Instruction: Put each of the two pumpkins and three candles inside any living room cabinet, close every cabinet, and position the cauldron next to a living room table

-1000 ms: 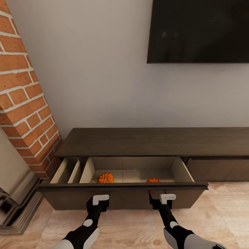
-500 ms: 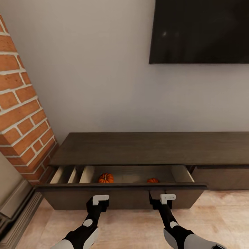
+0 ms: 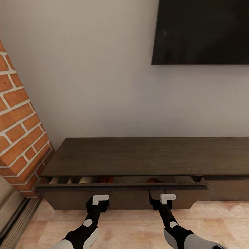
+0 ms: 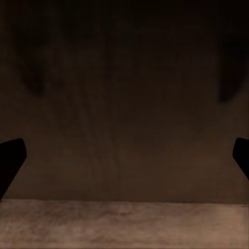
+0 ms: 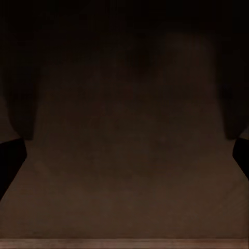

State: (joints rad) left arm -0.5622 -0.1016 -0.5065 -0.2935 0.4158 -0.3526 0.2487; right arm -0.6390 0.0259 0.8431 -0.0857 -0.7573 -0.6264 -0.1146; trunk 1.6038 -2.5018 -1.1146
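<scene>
The long dark-brown cabinet (image 3: 138,155) stands against the wall. Its left drawer front (image 3: 121,200) is pushed in almost flush, leaving a thin slit along the top. Through that slit I glimpse the two orange pumpkins, one at the left (image 3: 105,180) and one at the right (image 3: 153,180). Both grippers sit against the drawer front, the left gripper (image 3: 98,201) and the right gripper (image 3: 162,200). In both wrist views dark wood is close up, and the black fingertips (image 4: 10,155) (image 5: 10,158) are spread to the edges, so both are open. Candles, cauldron and table are out of view.
A brick fireplace column (image 3: 19,124) rises at the left, close to the cabinet's end. A black wall-mounted TV (image 3: 204,31) hangs above the cabinet at the right. Pale wood floor (image 3: 131,228) lies under my arms.
The drawer has slid in from wide open to a thin slit, hiding most of both pumpkins. The whole view has moved forward with it, and both grippers keep their place on the drawer front.
</scene>
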